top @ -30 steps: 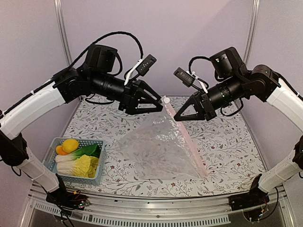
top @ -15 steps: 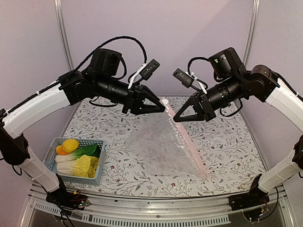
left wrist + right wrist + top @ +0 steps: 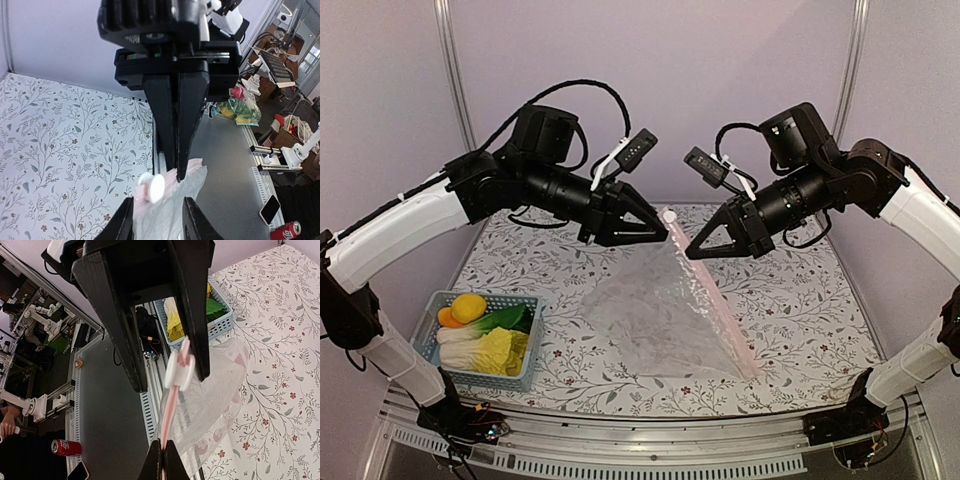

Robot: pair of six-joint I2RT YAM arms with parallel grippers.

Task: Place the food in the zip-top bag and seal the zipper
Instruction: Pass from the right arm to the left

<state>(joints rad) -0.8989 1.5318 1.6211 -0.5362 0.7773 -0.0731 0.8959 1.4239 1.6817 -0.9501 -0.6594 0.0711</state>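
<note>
My right gripper [image 3: 161,446] has its two black fingers pressed together on the pink zipper strip [image 3: 170,405] of the clear, crinkly plastic zip-top bag [image 3: 660,310], and it holds that edge up off the table. Just past my right fingertips, further along the strip, sits the small white plastic slider [image 3: 178,371].

My left gripper [image 3: 158,201] faces the right one tip to tip, near it but apart. Its fingers stand apart, one on each side of the strip's raised end. The slider sits at their tips, close against one finger, and is not clamped.

From my right hand the bag hangs down as a slack sheet. Its lower part hangs above the white tablecloth printed with grey leafy twigs [image 3: 800,290]. The strip slopes down from my right hand to the bag's corner above the cloth, below that hand.

Well down and to the left of my left hand stands the light-blue slotted plastic basket [image 3: 480,377], near the bag's edge without touching it. All the food lies in it: the round yellow fruit [image 3: 470,307], the orange fruit [image 3: 448,318], the dark-green bok choy with white stem [image 3: 505,320] and the pale-yellow napa cabbage [image 3: 500,350].
</note>
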